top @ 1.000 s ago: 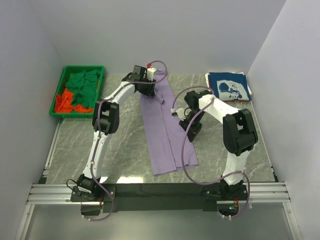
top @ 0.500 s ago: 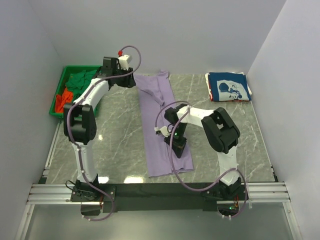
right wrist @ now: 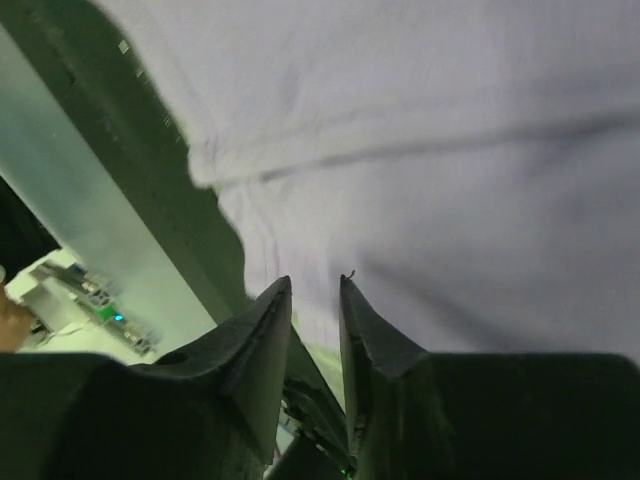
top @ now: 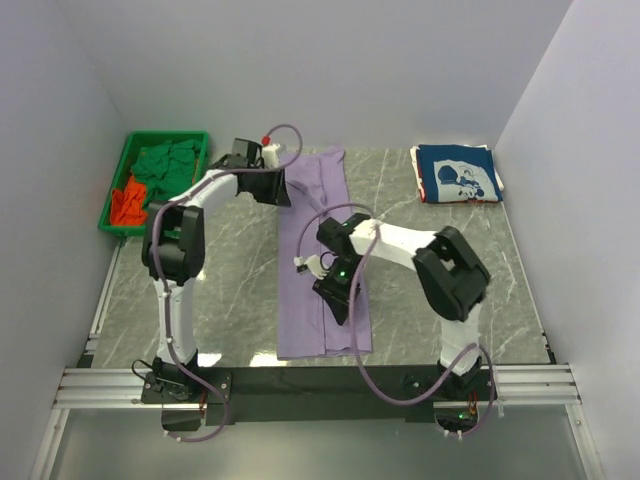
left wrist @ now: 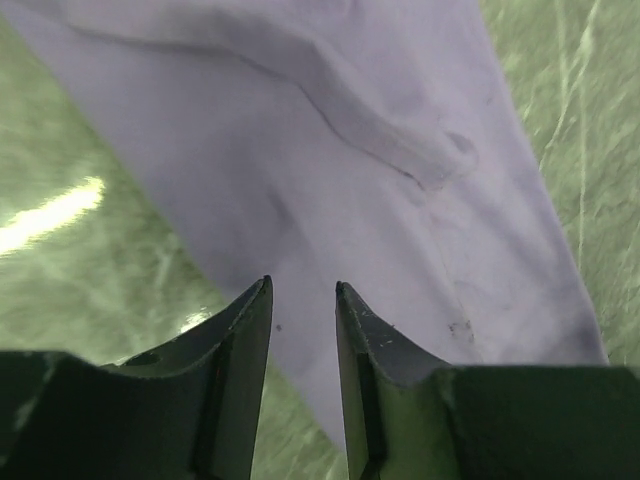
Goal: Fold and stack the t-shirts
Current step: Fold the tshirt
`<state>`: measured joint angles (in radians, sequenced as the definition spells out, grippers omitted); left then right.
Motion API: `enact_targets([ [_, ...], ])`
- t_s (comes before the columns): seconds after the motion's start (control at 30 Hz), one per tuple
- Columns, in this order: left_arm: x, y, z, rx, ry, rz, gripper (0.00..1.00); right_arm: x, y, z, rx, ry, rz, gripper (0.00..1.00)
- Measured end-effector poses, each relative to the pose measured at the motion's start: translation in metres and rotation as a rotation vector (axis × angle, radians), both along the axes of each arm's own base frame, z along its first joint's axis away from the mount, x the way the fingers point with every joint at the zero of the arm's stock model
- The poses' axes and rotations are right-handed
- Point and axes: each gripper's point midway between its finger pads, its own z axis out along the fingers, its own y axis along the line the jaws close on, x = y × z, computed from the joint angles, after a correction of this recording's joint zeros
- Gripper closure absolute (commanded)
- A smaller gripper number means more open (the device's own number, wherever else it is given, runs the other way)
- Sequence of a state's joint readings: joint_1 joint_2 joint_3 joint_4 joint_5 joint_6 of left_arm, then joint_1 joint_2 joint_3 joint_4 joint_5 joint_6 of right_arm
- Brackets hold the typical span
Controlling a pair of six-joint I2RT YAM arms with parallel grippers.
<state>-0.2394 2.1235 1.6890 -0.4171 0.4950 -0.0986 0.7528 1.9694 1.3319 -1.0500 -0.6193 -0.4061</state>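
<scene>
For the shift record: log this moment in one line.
lavender t-shirt: long strip, mid-table | left gripper: slightly open, empty, at its left edge | right gripper: over cloth, grip unclear | navy t-shirt: folded, far right

Lavender tee (top: 298, 290), white-printed navy tee (top: 457, 175), green tee (top: 165, 170), orange-red tee (top: 125, 206), green bin (top: 165, 134), grey-marbled table (top: 240, 280).

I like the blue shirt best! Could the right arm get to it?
Probably yes. The blue shirt lies uncovered on the right arm's side, and only bare table separates it from the right gripper.
</scene>
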Motion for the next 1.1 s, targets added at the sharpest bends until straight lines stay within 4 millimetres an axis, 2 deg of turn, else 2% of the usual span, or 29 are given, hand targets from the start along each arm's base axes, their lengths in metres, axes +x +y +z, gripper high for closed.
enact_targets([
  [0.1, -0.005, -0.011, -0.028, 0.005, 0.07, -0.014, 0.64, 0.007, -0.011, 0.022, 0.047, -0.047, -0.033, 0.62],
  [0.23, -0.004, -0.023, -0.059, 0.008, 0.138, -0.016, 0.64, 0.031, -0.026, 0.034, 0.083, -0.081, -0.122, 0.59],
  [0.43, 0.023, -0.035, -0.057, -0.022, 0.123, 0.006, 0.64, 0.083, -0.058, 0.025, 0.052, -0.075, -0.289, 0.59],
  [0.53, 0.036, -0.04, -0.056, -0.039, 0.114, 0.02, 0.64, 0.103, -0.066, 0.024, 0.046, -0.091, -0.328, 0.6],
  [0.67, 0.04, -0.041, -0.055, -0.043, 0.107, 0.025, 0.57, 0.115, -0.069, 0.028, 0.045, -0.124, -0.339, 0.6],
  [0.73, 0.037, -0.041, -0.053, -0.053, 0.088, 0.01, 0.49, 0.116, -0.068, 0.028, 0.046, -0.127, -0.339, 0.6],
  [0.8, 0.025, -0.039, -0.046, -0.061, 0.07, -0.012, 0.42, 0.116, -0.068, 0.029, 0.047, -0.128, -0.338, 0.61],
  [0.9, -0.014, -0.026, -0.026, -0.055, 0.021, -0.071, 0.38, 0.11, -0.069, 0.035, 0.071, -0.166, -0.325, 0.61],
  [0.97, -0.043, -0.015, 0.01, -0.045, -0.067, -0.135, 0.37, 0.098, -0.069, 0.045, 0.097, -0.228, -0.298, 0.6],
  [1.0, -0.051, -0.011, 0.027, -0.04, -0.117, -0.16, 0.37, 0.087, -0.069, 0.053, 0.113, -0.265, -0.275, 0.6],
  [1.03, -0.064, -0.005, 0.056, -0.035, -0.197, -0.195, 0.37, 0.078, -0.067, 0.059, 0.136, -0.3, -0.25, 0.59],
  [1.1, -0.085, 0.005, 0.099, -0.024, -0.339, -0.259, 0.36, 0.053, -0.062, 0.074, 0.18, -0.406, -0.158, 0.59],
])
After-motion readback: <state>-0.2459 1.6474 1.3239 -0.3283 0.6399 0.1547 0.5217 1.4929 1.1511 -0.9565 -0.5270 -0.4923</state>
